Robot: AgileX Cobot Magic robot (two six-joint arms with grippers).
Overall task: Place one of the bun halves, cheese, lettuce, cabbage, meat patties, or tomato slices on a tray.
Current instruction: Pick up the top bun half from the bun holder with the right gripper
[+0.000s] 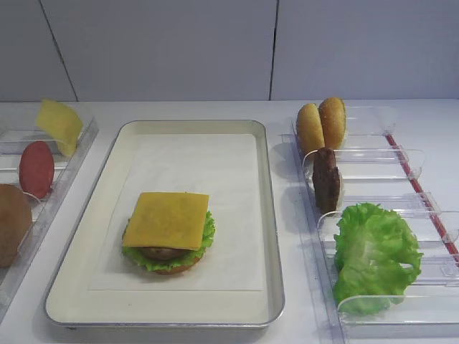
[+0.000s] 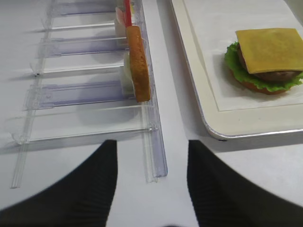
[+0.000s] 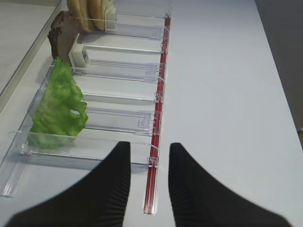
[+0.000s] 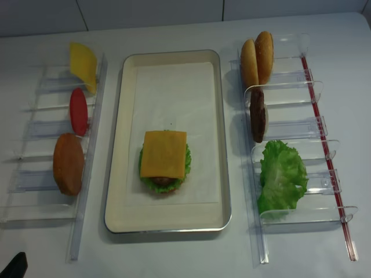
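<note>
One stack sat on the tray (image 1: 269, 215), near half, on the paper liner (image 1: 186, 165): bottom bun (image 1: 176, 269), lettuce (image 1: 204, 233), patty (image 1: 161, 253), cheese (image 1: 167, 219) on top — the square slice overhung the rest. From the left wrist view the same stack showed at the far right, cheese (image 2: 270, 43) over patty (image 2: 265, 73) over lettuce (image 2: 232, 54).

Right rack (image 1: 401, 161): two bun halves (image 1: 322, 124) upright at the far end, touching each other; a patty (image 1: 326, 179) standing on edge in the next slot; a big lettuce bunch (image 1: 373, 254) nearer, spilling over two dividers. A red strip (image 3: 158, 113) ran along the rack's right edge.

Left rack (image 4: 90, 168): a cheese slice (image 4: 83, 65) tilted at the far end, a tomato slice (image 4: 78, 111) on edge in the middle, a breaded patty (image 4: 68, 163) nearest.

Right gripper (image 3: 148, 184) hovered over the near end of the right rack, above the red strip, holding nothing. A gap showed between the black fingers (image 3: 113, 184), and it read as about half open. Left gripper (image 2: 150, 182) hung above the near end of the left rack (image 2: 85, 92), empty — the gap between its fingers (image 2: 102, 179) looked wide, but whether fully apart, cannot tell. The upright breaded patty (image 2: 138, 64) stood just far of it.
</note>
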